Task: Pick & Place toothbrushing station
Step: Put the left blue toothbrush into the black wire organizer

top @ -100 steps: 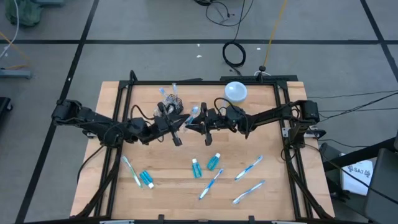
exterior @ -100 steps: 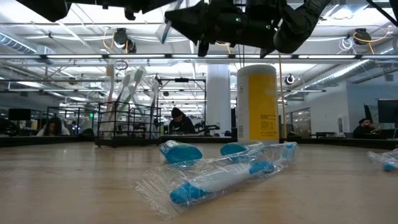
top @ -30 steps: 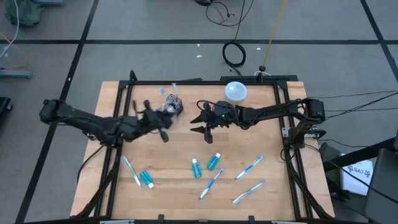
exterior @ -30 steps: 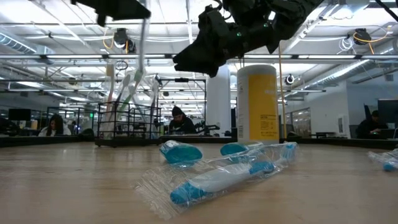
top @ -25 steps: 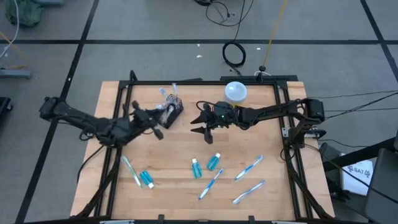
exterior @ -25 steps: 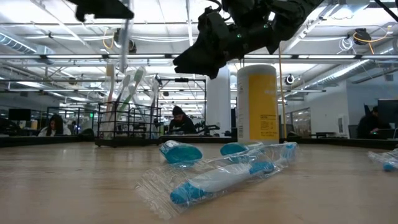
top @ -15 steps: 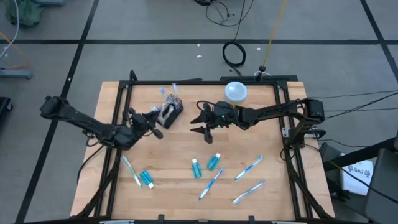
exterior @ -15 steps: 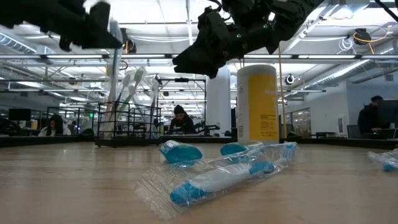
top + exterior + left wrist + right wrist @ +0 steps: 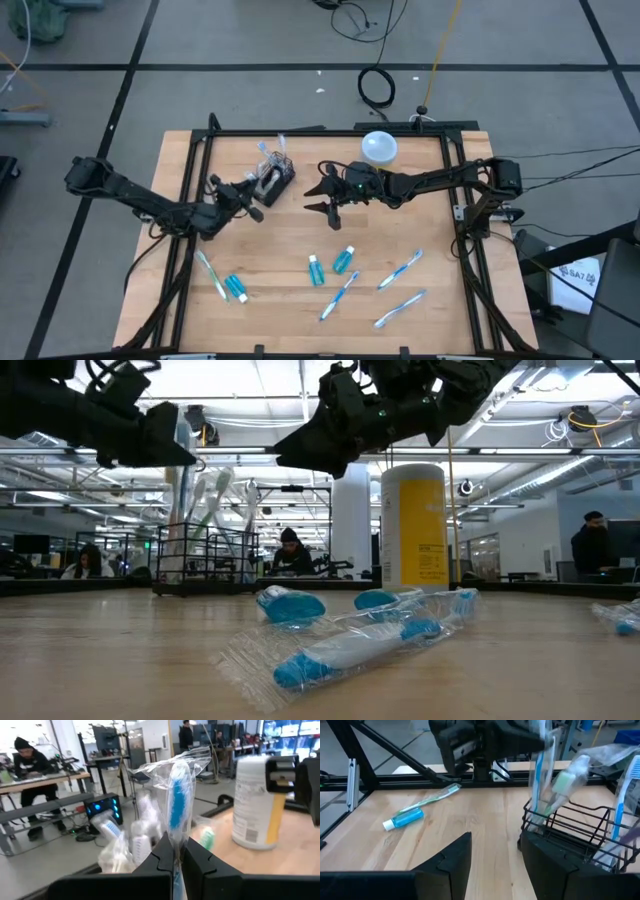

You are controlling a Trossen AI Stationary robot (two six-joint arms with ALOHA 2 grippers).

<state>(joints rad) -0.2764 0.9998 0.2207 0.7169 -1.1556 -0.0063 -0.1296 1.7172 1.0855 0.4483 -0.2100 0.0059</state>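
The black wire basket [image 9: 274,176] stands at the table's far middle with several wrapped toothbrushes upright in it [image 9: 205,550]. My left gripper [image 9: 255,190] is at the basket's left side, shut on one wrapped blue-and-white toothbrush [image 9: 176,805]. My right gripper [image 9: 324,201] hovers open to the right of the basket [image 9: 570,832], holding nothing. More toothbrushes [image 9: 400,268] and teal tubes [image 9: 344,260] lie flat on the near half of the table. My left gripper pinches the wrapped toothbrush's handle [image 9: 174,851] between its two fingertips, coming about level from the table's left and lying across the brush. The brush stands upright. Its lower part [image 9: 536,815] reaches down into the basket's top, and its blue head rises above the fingers.
A yellow-and-white bottle with a white cap [image 9: 378,147] stands at the far edge, right of the basket. A toothbrush [image 9: 210,275] and a tube [image 9: 237,288] lie near left. A black frame [image 9: 200,140] runs round the table. People sit in the room beyond.
My left gripper has carried the upright toothbrush toward the table's left and downward, from above the basket's right part to its left part. The arm has drawn back and sunk. The gripper has stayed shut on the brush.
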